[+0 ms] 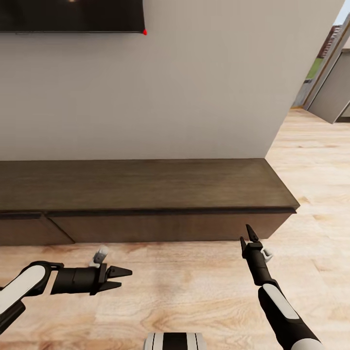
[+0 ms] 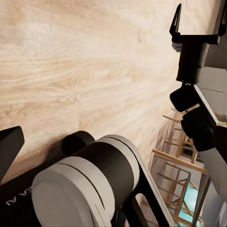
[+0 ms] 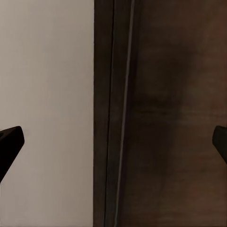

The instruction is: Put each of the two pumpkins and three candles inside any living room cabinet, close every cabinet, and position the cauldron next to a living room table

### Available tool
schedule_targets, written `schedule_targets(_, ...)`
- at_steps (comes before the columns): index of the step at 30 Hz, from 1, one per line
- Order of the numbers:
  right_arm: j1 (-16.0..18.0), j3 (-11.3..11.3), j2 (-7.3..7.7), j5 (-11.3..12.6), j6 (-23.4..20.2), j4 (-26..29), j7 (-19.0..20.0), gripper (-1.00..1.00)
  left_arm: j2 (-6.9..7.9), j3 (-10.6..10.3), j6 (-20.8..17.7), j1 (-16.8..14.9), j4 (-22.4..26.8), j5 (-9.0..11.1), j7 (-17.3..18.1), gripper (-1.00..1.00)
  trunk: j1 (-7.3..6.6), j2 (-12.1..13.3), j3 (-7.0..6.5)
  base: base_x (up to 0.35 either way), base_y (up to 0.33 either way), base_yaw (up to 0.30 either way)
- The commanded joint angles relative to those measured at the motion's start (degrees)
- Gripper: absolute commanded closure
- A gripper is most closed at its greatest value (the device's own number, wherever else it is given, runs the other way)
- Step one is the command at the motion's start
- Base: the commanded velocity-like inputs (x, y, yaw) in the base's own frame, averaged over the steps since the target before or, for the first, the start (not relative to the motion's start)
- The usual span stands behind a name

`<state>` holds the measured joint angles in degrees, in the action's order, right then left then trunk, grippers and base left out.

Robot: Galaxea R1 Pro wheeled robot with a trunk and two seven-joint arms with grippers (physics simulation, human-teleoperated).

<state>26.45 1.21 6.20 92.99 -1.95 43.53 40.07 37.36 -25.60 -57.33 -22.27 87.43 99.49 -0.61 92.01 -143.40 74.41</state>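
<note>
The long, low dark-brown cabinet (image 1: 146, 187) runs along the wall, and its flat drawer fronts (image 1: 165, 227) look flush and shut. My right gripper (image 1: 245, 234) points at the right drawer front from just short of it, open and empty. In the right wrist view the cabinet's dark wood (image 3: 175, 118) lies between the spread fingertips (image 3: 9, 142). Over the floor in front of the cabinet, my left gripper (image 1: 125, 278) points right, open and empty. The left wrist view looks across the floor to the right gripper (image 2: 197, 21). The pumpkins, candles and cauldron are out of view.
A dark TV screen (image 1: 68, 14) hangs on the pale wall (image 1: 194, 97) above the cabinet. Light wooden floor (image 1: 194, 282) spreads in front and to the right. Past the wall's corner at the far right stands a grey unit (image 1: 335, 92).
</note>
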Motion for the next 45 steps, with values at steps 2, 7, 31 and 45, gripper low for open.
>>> schedule_targets(2, 0.03, 0.17, 0.04, 0.53, -0.17, -0.02, 0.44, -1.00, 0.01, -0.66, -0.06, -0.06, 0.08, 0.19, -0.02, -1.00, -0.01, -0.02, 0.04, 0.013, 0.000, 0.000)
schedule_targets(7, 0.03, 0.37, -0.03, 0.39, -0.10, 0.00, 0.88, -1.00, 0.07, -0.83, -0.04, -0.06, 0.18, 1.27, -0.01, -1.00, 0.12, -0.08, 1.15, 0.003, 0.000, 0.000)
schedule_targets(31, 0.02, 0.54, 0.15, 0.17, 0.02, -0.07, 8.26, -1.00, 0.08, -0.99, -0.06, -0.06, 0.37, 1.85, -0.01, -1.00, 0.43, -0.24, 3.81, 0.000, 0.000, 0.000)
schedule_targets(45, 0.01, 0.54, 0.45, 0.17, -0.07, -0.11, 8.68, -1.00, 0.08, -1.02, -0.04, -0.06, 0.37, 1.89, 0.04, -1.00, 0.43, -0.24, 3.81, 0.042, 0.000, 0.000)
